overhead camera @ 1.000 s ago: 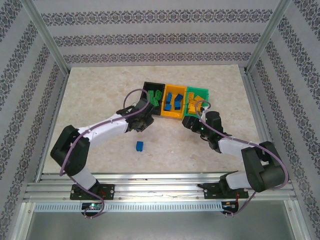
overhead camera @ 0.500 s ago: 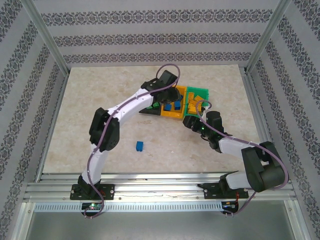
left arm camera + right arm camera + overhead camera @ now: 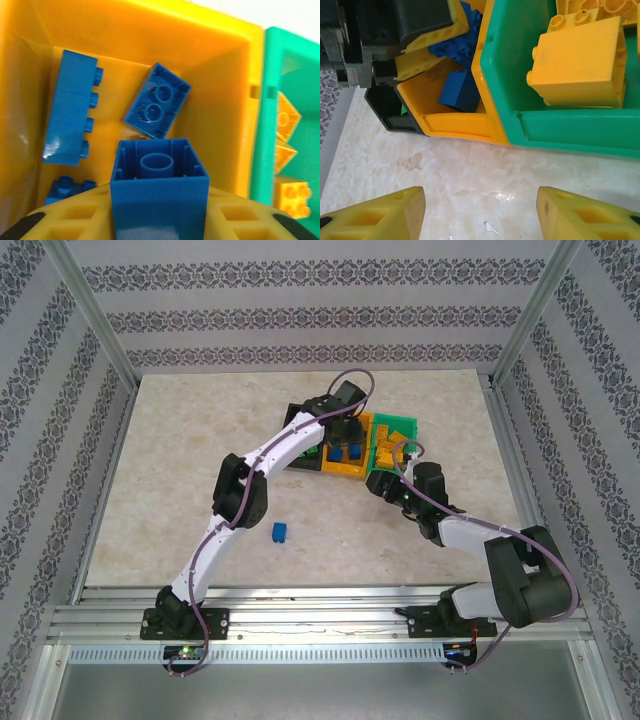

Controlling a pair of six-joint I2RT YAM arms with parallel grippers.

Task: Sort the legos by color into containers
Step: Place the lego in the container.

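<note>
Left wrist: left fingers (image 3: 70, 217) clamped on a blue brick (image 3: 159, 200), hollow underside toward the camera. It hangs directly over the orange-yellow bin (image 3: 150, 30), above other blue bricks (image 3: 157, 100). Release looks like a straight drop. Right fingers (image 3: 380, 210) spread wide, empty, over the surface (image 3: 470, 175).

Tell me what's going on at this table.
The robot is sorting bricks into bins by color. The left gripper holds a blue brick over the orange bin, which already has other blue bricks in it. The right gripper hangs open and empty above the table, just in front of the green bin, which holds yellow bricks. A loose brick, also blue, lies on the table.
</note>
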